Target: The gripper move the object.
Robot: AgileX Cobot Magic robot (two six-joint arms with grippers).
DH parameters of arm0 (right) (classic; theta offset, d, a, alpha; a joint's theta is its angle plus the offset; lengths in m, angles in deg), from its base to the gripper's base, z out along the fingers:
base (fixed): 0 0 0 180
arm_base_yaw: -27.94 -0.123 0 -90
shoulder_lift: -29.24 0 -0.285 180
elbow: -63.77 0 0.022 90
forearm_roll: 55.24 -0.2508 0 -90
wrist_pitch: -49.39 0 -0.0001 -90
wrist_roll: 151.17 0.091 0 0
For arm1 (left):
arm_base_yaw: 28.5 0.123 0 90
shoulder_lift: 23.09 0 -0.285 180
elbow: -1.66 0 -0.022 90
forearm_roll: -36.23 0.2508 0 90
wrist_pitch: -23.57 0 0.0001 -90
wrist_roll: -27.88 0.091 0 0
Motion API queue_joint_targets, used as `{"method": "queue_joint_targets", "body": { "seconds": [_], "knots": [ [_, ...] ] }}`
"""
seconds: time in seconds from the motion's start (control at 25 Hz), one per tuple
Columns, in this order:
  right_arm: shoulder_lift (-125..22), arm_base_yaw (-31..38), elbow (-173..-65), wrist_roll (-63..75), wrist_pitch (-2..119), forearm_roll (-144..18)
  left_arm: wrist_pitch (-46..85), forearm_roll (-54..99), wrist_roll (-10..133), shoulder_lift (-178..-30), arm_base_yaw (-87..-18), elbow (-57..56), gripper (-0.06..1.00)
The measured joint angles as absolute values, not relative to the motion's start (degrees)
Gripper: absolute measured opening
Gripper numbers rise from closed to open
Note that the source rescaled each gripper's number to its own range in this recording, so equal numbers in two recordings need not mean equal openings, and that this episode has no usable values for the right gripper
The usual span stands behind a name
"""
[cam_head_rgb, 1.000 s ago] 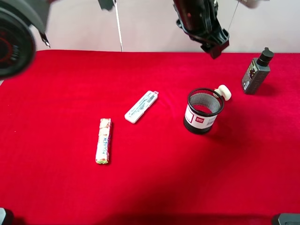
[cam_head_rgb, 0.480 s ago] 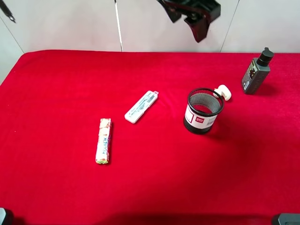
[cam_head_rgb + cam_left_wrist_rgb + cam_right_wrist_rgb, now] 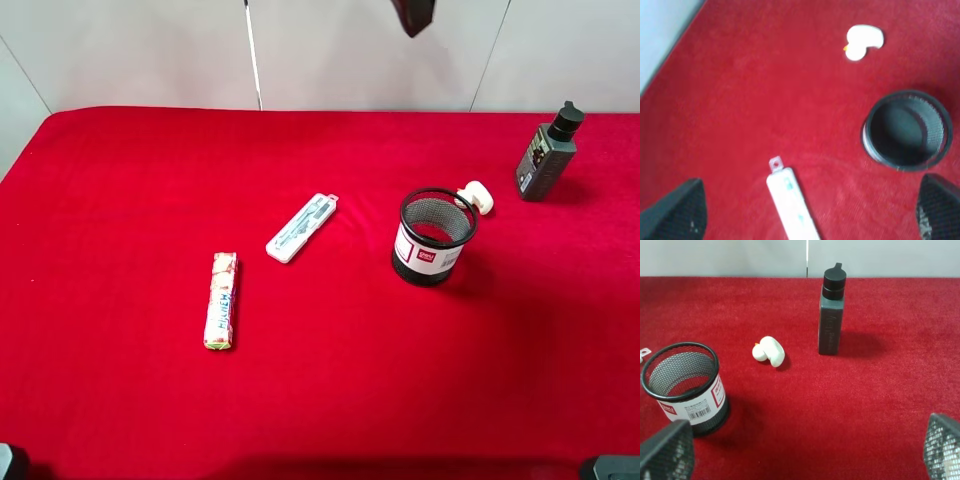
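Both grippers, left (image 3: 807, 212) and right (image 3: 805, 452), hang with jaws spread and empty, clear of the untouched object (image 3: 477, 197) lying just behind the mesh cup (image 3: 434, 236).

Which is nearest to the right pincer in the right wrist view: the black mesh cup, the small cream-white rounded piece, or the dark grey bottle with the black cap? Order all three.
1. Black mesh cup, upright on the red cloth, just ahead of one fingertip.
2. Small cream-white rounded piece, lying beyond the cup.
3. Dark grey bottle with black cap, upright, farthest back.
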State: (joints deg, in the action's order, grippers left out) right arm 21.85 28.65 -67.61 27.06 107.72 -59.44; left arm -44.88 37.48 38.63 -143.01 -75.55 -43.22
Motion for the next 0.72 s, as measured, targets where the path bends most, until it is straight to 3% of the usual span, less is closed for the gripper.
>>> {"method": "queue_joint_targets", "body": {
  "seconds": [0.72],
  "knots": [
    [21.8,28.6,-67.6,27.1,107.8,-59.4,-44.8,47.4,28.7,-114.8,-75.6,-9.6,0.73]
  ]
}}
